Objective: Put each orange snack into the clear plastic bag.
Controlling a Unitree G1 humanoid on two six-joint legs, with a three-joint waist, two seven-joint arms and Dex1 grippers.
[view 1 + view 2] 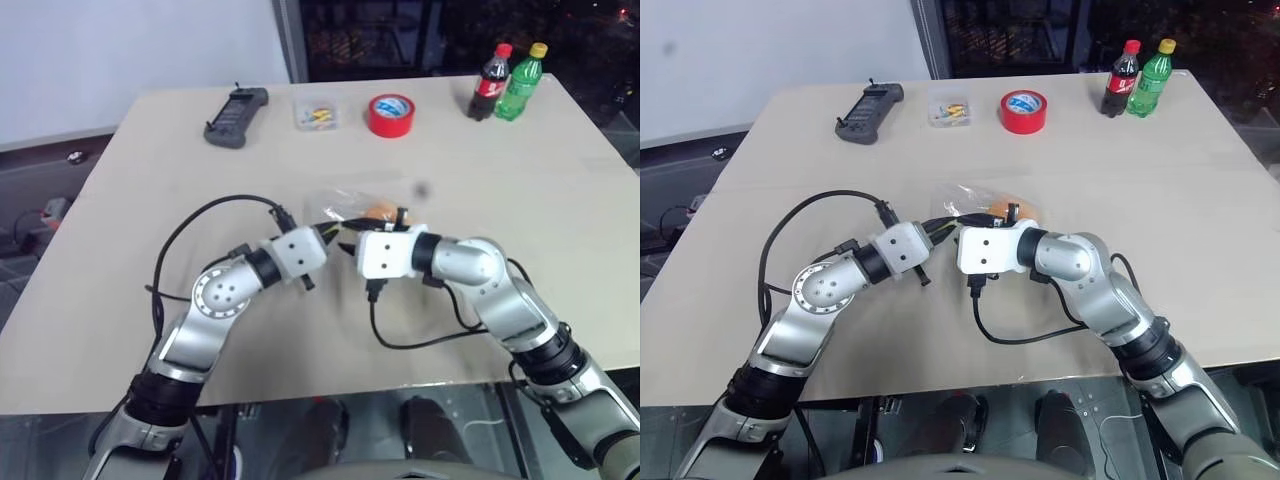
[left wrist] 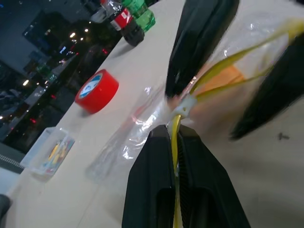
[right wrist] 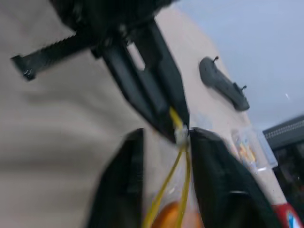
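The clear plastic bag (image 2: 142,124) has a yellow seal strip; the tape roll (image 1: 390,114) is red.

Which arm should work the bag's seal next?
Right, probably. The left gripper is shut on the yellow seal strip, anchoring the clear plastic bag. The right gripper has its jaws open astride that strip beside the white slider, free to move.

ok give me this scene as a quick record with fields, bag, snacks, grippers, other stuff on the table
bag: clear plastic bag mid-table, between both grippers
seal: yellow seal strip pinched in left gripper
snacks: orange snack visible inside the bag; a second cannot be told
right gripper: right gripper at the bag mouth, fingers either side of the strip, grip unclear
far edge: black controller, small clear box, red tape roll, two bottles
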